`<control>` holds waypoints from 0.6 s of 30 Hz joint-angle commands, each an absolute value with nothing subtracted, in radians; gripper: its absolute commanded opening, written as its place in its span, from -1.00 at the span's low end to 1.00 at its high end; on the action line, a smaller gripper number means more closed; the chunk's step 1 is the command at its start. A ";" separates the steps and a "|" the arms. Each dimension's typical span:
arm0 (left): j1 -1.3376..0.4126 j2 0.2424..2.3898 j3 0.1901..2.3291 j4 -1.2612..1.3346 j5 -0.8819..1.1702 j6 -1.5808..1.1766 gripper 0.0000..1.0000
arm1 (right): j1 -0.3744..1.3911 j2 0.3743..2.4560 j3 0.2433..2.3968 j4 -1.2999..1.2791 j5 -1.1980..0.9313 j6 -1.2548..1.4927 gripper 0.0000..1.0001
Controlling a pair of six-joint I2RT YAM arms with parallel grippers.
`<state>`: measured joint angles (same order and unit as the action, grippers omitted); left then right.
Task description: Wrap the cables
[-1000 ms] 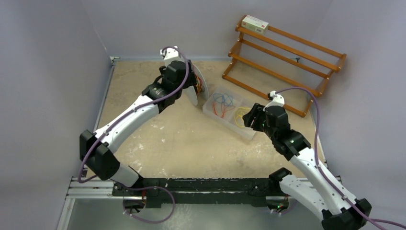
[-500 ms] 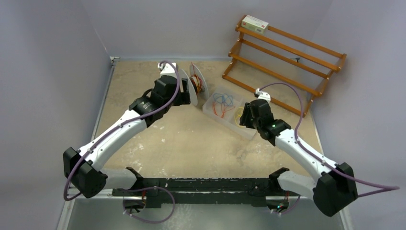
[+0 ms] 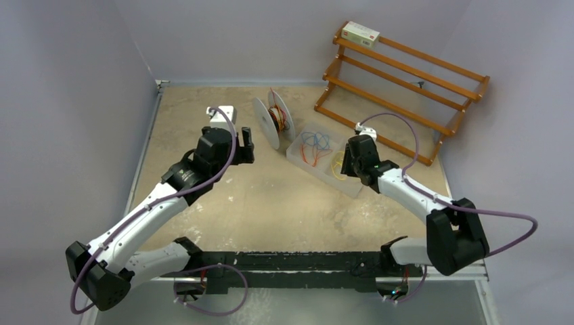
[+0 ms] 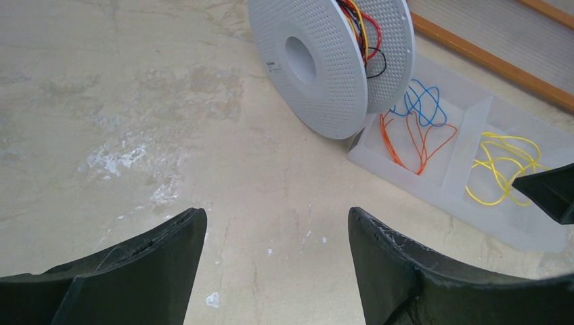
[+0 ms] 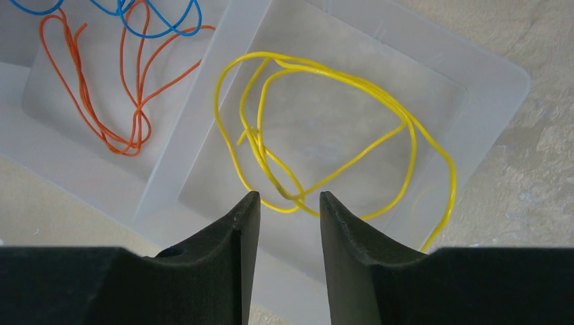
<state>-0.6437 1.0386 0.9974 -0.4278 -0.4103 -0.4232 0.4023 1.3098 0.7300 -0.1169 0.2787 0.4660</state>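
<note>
A loose tangle of yellow cable (image 5: 352, 128) lies in the right compartment of a clear plastic tray (image 5: 494, 74); it also shows as the yellow cable (image 4: 504, 166) in the left wrist view and the yellow cable (image 3: 338, 164) from above. My right gripper (image 5: 290, 198) hovers just over the cable's near loops, jaws narrowly apart, nothing between them. My left gripper (image 4: 276, 220) stands wide open over bare table, left of a white perforated spool (image 4: 318, 61) that carries some wound wires.
Orange and blue wires (image 5: 128, 74) lie in the tray's left compartment. The spool (image 3: 273, 120) stands on edge beside the tray. A wooden rack (image 3: 399, 88) with a small box (image 3: 360, 32) stands at the back right. Grey walls close in the table.
The left arm has pulled back left, away from the spool. The right arm has moved down over the tray's yellow cable, and its jaws have narrowed.
</note>
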 commanded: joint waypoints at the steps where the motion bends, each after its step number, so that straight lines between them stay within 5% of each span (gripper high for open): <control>1: -0.644 0.986 0.963 -0.361 -0.448 -0.396 0.52 | 0.391 1.338 0.797 -0.048 0.305 0.418 -0.21; 14: -0.644 0.962 0.946 -0.379 -0.436 -0.402 0.52 | 0.388 1.464 0.846 -0.018 0.292 0.408 -0.51; 18: -0.644 0.961 0.945 -0.379 -0.439 -0.399 0.52 | 0.388 1.447 0.850 -0.028 0.294 0.410 -1.00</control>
<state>-0.6437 0.9829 0.9504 -0.4122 -0.4263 -0.4221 0.3916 1.4750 0.8059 -0.0467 0.2752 0.4187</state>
